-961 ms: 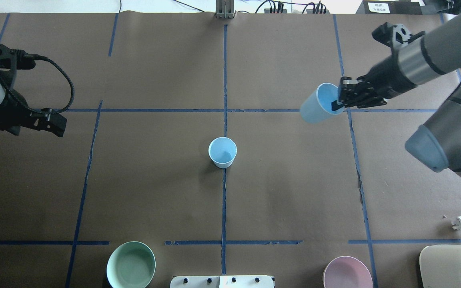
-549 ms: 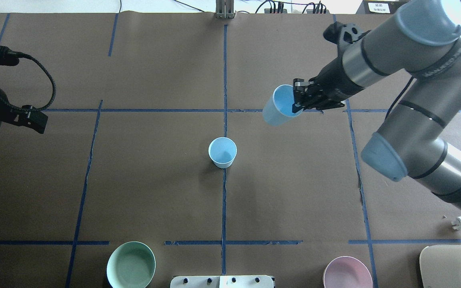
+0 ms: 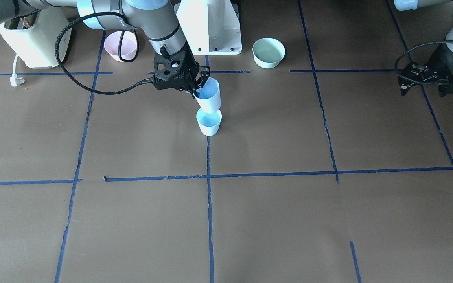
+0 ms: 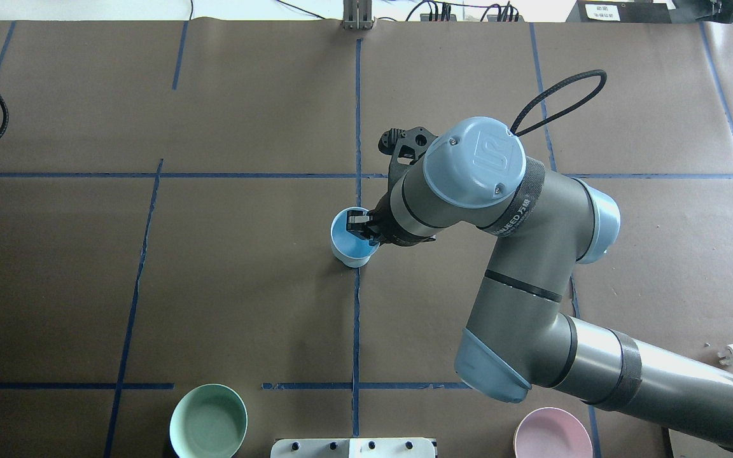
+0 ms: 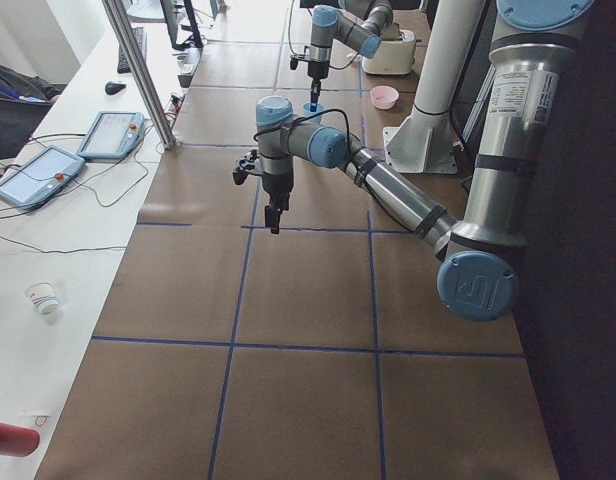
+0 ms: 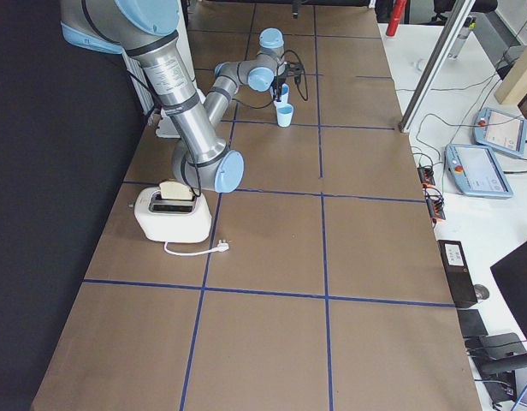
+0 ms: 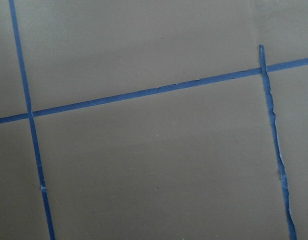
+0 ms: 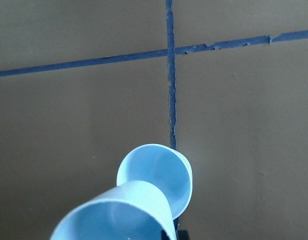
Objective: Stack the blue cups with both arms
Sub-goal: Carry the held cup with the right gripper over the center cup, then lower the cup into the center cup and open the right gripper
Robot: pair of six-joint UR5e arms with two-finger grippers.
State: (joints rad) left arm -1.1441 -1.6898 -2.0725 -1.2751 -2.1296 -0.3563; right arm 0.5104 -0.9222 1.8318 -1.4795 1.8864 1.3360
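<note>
Right claw (image 4: 361,224) on blue cup (image 4: 345,243) rim

My right gripper (image 3: 199,92) pinched the held cup (image 3: 210,100) just above the standing cup (image 3: 209,125), whose mouth lay open beneath it. Seen from overhead, bare table (image 4: 245,286) ringed that cup from 6 round to 12 o'clock; my right arm (image 4: 519,267) blocked 1 to 5. The green bowl (image 4: 208,421) at 7, pink bowl (image 4: 552,434) near 5 and my left gripper (image 3: 405,82) at 9 stood well apart.

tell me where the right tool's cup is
In the front-facing view the held cup hangs in the right tool, mid-table, just over the standing cup on the middle tape line.
</note>
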